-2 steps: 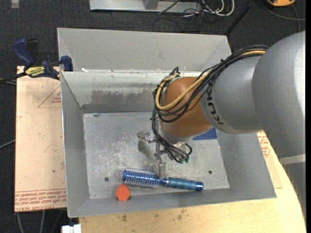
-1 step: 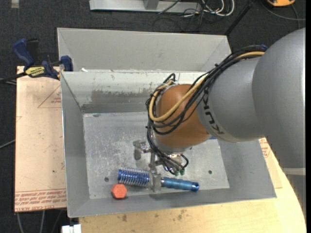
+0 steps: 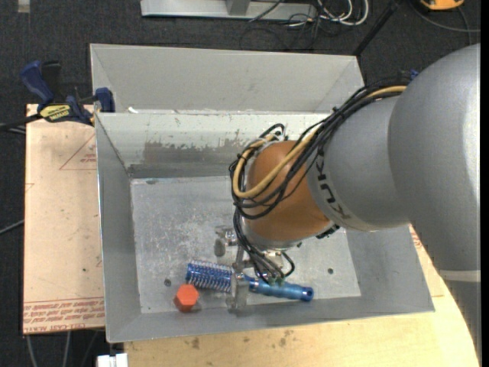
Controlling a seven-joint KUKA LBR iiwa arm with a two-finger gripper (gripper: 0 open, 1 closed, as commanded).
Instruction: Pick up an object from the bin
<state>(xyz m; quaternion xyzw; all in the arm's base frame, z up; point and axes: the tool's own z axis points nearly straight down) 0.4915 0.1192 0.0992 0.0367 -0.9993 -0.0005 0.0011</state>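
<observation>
— While the arm (image 3: 412, 151) hangs in from the right like that, can you make out where the claw (image 3: 238, 285) is?
— Low down, close to the near wall of the bin (image 3: 114, 228), under that orange cover (image 3: 279, 197) with the cables (image 3: 252, 174) looped over it (all of that belongs to the robot, not the bin). Its metal tip sits across the middle of one long blue thing.
— What thing?
— On its left is the blue ribbed head of a round brush, like a hair curler, lying on its side and reaching right up to the claw. On its right is the brush's smooth blue handle, flat on the floor, one end just beside the claw.
— Is the claw open or closed? Has it got the brush?
— I can't tell from here. The wrist covers most of it, and I can't say the brush is gripped.
— Anything else down there?
— A small orange block (image 3: 186, 297), just left of the brush by the near wall, apart from the claw.
</observation>
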